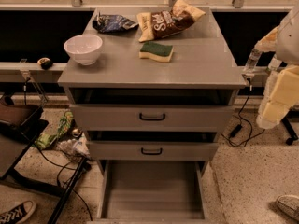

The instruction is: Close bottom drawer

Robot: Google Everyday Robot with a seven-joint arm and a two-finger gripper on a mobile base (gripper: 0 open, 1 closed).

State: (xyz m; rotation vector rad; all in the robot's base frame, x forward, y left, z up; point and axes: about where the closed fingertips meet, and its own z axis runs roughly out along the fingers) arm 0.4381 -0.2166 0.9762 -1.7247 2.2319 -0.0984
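Bottom drawer (152, 188) stands pulled far out of the grey cabinet, low in the middle of the view, its long shallow tray reaching down to the lower edge. My end effector (273, 107) hangs at the right edge of the view, next to the cabinet's right side and above the level of the cabinet's top. The bottom drawer lies below it and off to the left, well apart from it. My end effector is released. The middle drawer (152, 150) sits just above the open tray. On the counter (205, 66) rest a white bowl (83, 48), a green sponge (156, 51), a chip bag (170, 20) and a dark wrapper (113, 22).
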